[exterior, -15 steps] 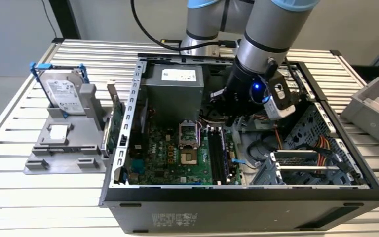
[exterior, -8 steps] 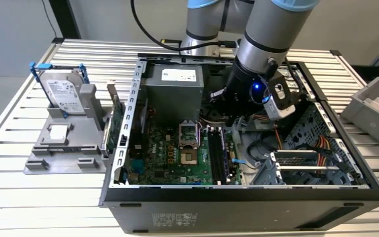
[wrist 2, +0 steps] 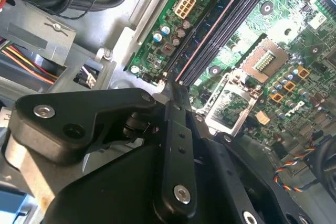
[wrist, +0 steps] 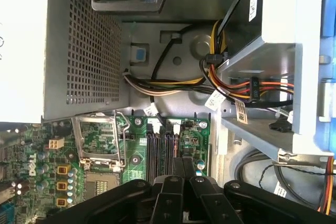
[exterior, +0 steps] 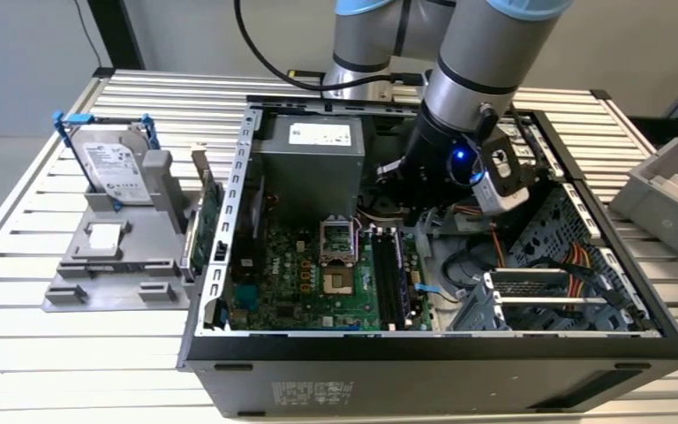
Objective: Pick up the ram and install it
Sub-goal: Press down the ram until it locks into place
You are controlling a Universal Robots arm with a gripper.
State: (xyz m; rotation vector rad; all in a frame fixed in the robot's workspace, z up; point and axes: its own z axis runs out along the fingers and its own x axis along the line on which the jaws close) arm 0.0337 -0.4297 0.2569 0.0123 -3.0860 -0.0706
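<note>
On the exterior view's left, a hard drive [exterior: 119,168] stands in a grey holder [exterior: 109,265] on the slatted surface [exterior: 33,353]. At centre lies an open computer case [exterior: 433,371] with its green motherboard [exterior: 304,283]. The gripper [wrist: 184,174] hangs over the memory slots [wrist 2: 231,30], fingers together, holding nothing; the ram [wrist: 184,165], a thin stick, stands edge-on in a slot.

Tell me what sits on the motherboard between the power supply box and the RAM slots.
In the exterior view, the open CPU socket sits between the power supply box and the RAM slots.
</note>
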